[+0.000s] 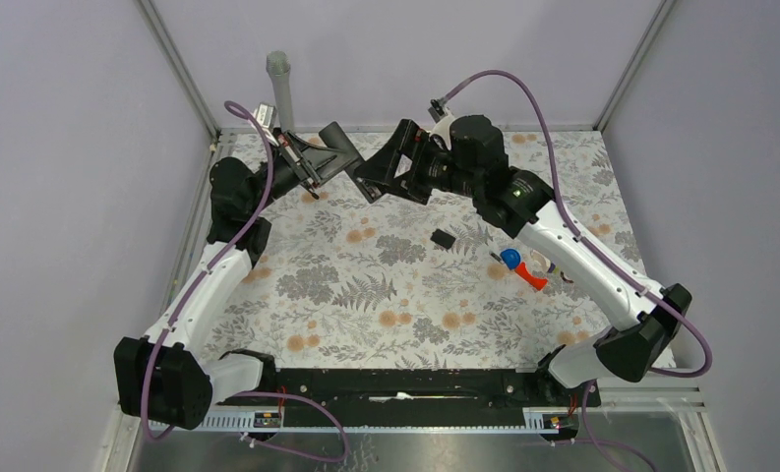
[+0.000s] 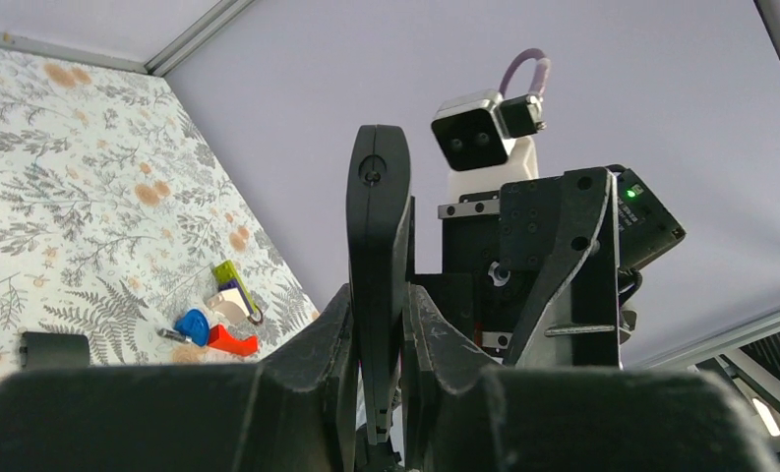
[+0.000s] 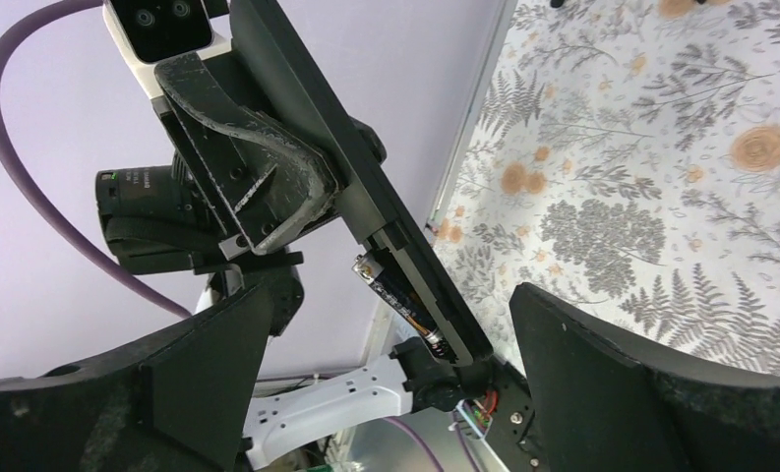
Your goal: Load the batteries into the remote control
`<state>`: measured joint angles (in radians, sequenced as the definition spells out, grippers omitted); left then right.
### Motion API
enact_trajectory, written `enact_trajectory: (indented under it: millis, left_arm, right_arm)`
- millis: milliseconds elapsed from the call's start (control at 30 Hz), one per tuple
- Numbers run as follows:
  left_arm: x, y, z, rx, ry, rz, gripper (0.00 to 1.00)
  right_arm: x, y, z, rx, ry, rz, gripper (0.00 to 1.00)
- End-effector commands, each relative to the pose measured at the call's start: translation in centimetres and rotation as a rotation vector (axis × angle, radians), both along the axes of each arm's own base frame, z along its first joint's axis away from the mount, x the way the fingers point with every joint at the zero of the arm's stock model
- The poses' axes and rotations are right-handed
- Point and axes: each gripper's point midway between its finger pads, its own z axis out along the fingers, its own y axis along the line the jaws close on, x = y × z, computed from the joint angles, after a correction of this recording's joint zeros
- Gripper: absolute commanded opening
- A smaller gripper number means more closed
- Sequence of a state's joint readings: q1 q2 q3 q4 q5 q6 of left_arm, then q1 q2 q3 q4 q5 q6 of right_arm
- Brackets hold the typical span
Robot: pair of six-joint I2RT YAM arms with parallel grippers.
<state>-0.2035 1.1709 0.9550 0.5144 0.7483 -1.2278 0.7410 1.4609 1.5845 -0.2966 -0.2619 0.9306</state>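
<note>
1. Table [image 1: 366,295], floral cloth. You've got both arms out toward the far edge: L arm [image 1: 204,285] up the left side, R arm [image 1: 582,256] angling in from the right.
2. R gripper [image 1: 381,167]: jaws spread wide, nothing between the pads. It hangs in mid-air, facing the remote and just beside it.
3. L gripper [image 2: 378,339]: fingers pressed together on the remote control [image 2: 377,246], pinching it edge-on near the middle. The remote's off the table, roughly centred left to right, near the back wall.
4. From your R wrist cam the remote runs as a tilted bar, w/ the back compartment open at the free end.
5. Red-and-blue toy pieces [image 1: 523,267]: on the cloth right of centre, just beside the R forearm.
6. Short black piece [image 1: 443,238]: lying alone on the cloth, between the toy pieces and the grippers.
7. Batteries [image 3: 402,307]: two seen, one on the cloth by the blue toy piece. The other sits lengthwise inside that open compartment, dark body, metal end at the low side. Can't tell if there's a 2nd slot or whether it's filled.
</note>
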Motion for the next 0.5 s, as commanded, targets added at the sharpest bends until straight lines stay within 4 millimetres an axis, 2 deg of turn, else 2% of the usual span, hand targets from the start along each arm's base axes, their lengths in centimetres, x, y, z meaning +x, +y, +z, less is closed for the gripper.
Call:
enact_trajectory:
  millis: [0,300,467]
  left_arm:
    - [-1.17,0.73,3.87,-0.044,-0.165,0.032,0.0]
    - [-1.4,0.79,4.25,-0.06,-0.18,0.029,0.0]
    - [-1.57,0.75,4.16,-0.059,-0.186,0.024,0.0]
  right_arm:
    - [-0.11,1.19,1.56,0.095,0.025,0.047,0.99]
    - [0.19,1.65,1.4,0.149,0.07,0.057,0.83]
    - [0.46,1.66,1.33,0.166,0.082,0.054,0.79]
